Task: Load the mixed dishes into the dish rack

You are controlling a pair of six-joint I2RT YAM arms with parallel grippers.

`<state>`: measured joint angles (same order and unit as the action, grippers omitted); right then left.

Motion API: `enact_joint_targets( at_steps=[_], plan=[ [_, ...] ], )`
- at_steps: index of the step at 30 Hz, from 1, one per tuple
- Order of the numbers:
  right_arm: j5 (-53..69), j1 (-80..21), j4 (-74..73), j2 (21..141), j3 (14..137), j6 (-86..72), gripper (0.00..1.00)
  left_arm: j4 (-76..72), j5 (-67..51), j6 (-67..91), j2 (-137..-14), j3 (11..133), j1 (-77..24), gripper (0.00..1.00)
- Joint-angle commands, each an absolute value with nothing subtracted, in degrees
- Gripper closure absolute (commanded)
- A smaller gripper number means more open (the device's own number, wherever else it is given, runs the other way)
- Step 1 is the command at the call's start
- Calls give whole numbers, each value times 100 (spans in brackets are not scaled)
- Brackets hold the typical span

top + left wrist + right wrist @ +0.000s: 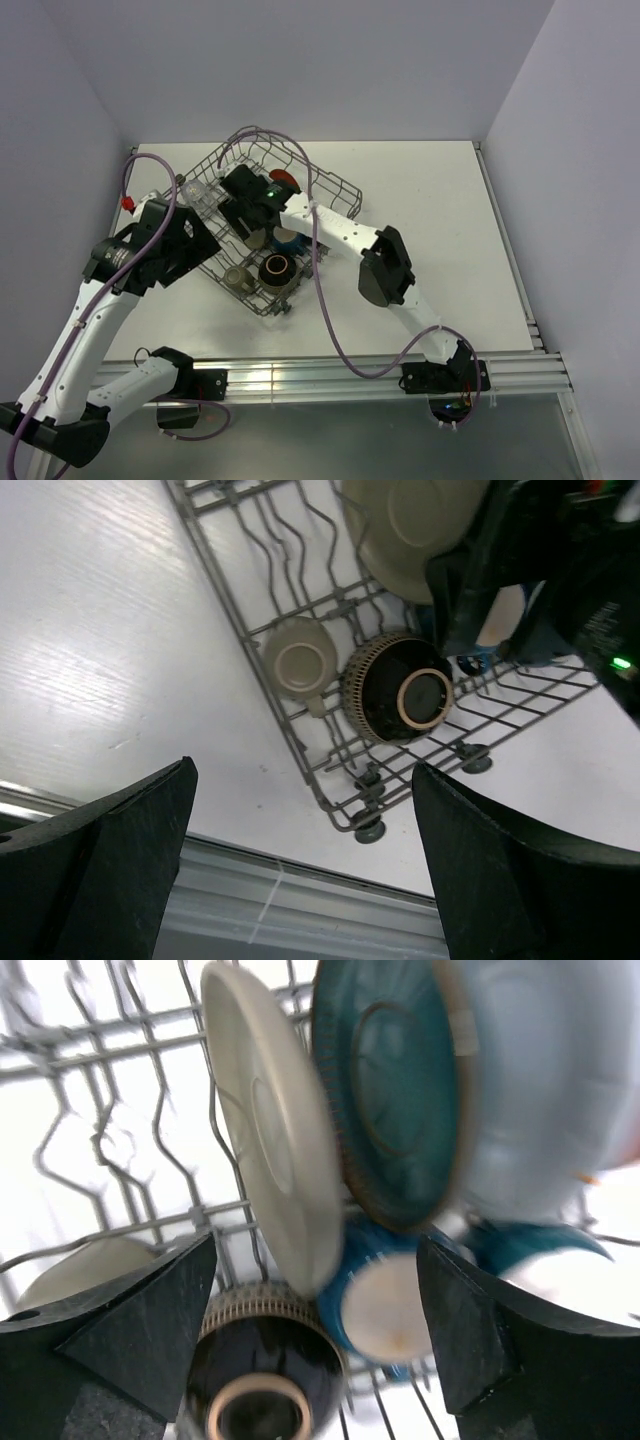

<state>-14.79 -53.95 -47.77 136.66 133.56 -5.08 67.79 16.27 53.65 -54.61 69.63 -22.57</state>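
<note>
Dish rack (335, 190): beige plate (270, 1160), teal plate (390, 1110), dark bowl (400, 690) racked. Left gripper (302, 770): jaws spread, empty. Right gripper (318, 1245): jaws spread, apparently nothing gripped.

White table (430, 200), pale lilac walls (300, 60), aluminium rail (330, 375)

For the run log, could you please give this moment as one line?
right gripper: open above beige plate in dish rack | left gripper: open, empty

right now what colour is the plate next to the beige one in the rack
The plate is teal with a brownish rim, clearest in the right wrist view.
</note>
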Motion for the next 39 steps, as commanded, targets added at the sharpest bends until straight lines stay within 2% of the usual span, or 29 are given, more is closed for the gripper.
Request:
enact_joint_targets(
  at_steps=[1,7,10,15,20,26,32,39],
  plan=[
    [-1705,-5318,-4842,12474,13421,-632,11,6224,1232,5230,-5467,6943,-2250,5],
    [-1643,-5194,-5184,11174,12561,-914,2,5231,406,5115,-5511,6891,-2250,4],
    [-1802,-5177,-5317,10445,11701,-1054,1,4563,-200,5220,-5598,6715,-2250,4],
    [-1390,-5124,-4932,8751,9469,-1441,0,3570,-1220,5554,-5827,6224,-2250,4],
    [-187,-4984,-3825,7236,7037,-2090,0,2375,-2029,6300,-5801,5644,-2250,4],
    [1254,-4922,-2410,5671,5224,-2697,0,354,-2654,7485,-5152,4510,-2259,3],
    [1801,-4913,-1662,4905,4361,-3102,0,-684,-2628,8313,-4309,3543,-2259,2],
    [1951,-4904,-1266,4194,3631,-3471,0,-625,-2338,8912,-3209,2656,-2259,1]
  ],
)
